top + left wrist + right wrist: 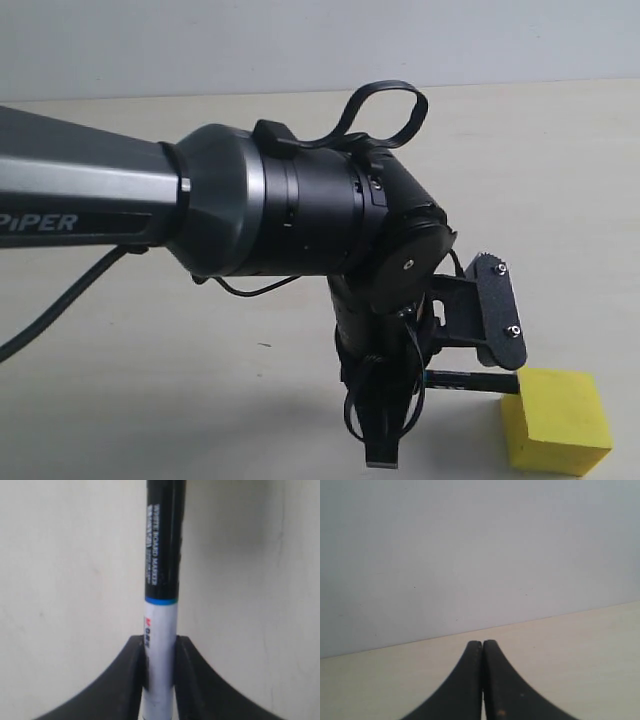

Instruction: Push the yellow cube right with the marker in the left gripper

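The yellow cube point(556, 420) sits on the table at the lower right of the exterior view. My left gripper point(442, 378) hangs low just left of it, shut on the marker point(475, 380), which lies level and points right. The marker's black end reaches the cube's upper left edge; whether they touch I cannot tell. In the left wrist view the black fingers point(137, 680) clamp the marker's point(161, 580) white barrel, and the cube is out of sight. My right gripper point(482, 643) is shut on nothing, low over the table and facing the wall.
The left arm's bulky black body point(290, 215) fills the middle of the exterior view, with a cable loop point(385, 110) above it. The beige table point(150, 400) runs back to a pale wall point(470, 555).
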Motion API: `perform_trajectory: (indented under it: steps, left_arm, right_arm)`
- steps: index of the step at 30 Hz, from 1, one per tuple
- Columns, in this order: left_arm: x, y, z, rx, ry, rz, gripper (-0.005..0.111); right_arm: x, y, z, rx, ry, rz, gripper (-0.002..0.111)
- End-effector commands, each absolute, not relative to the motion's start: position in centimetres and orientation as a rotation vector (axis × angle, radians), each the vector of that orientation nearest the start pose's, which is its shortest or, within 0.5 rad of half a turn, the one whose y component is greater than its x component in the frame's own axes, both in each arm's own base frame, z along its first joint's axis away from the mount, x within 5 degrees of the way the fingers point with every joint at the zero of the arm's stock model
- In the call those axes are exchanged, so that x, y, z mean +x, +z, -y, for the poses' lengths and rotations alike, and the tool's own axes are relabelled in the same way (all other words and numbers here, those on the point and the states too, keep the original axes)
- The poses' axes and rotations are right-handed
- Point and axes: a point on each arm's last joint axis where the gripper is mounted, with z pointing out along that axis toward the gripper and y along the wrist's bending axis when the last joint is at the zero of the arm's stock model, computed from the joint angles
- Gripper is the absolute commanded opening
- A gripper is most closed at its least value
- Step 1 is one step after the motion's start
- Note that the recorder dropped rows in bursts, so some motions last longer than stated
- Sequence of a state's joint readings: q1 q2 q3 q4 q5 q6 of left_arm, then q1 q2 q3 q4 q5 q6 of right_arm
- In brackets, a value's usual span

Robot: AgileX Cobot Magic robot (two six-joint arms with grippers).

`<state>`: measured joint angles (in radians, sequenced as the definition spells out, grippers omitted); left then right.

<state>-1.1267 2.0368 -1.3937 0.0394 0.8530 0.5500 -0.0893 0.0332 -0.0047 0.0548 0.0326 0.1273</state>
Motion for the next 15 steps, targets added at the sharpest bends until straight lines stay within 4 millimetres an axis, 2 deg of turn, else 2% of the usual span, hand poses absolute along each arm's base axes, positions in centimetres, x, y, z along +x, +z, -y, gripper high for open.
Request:
perform_trajectory:
  steps: [1,8,15]
  left_arm:
    - [17.2,16.3,36.7,-2.527,0.106,2.210,0.000]
    - [19.0,16.1,34.7,-2.410,-0.007,2.196,0.000]
    - [19.0,16.1,34.6,-2.421,-0.023,2.170,0.000]
  right_arm:
    - [5.8,21.0,0.5,0.207,0.068,-1.515,0.000]
    - [5.8,21.0,0.5,0.207,0.068,-1.515,0.000]
    - [5.8,21.0,0.5,0.207,0.068,-1.515,0.000]
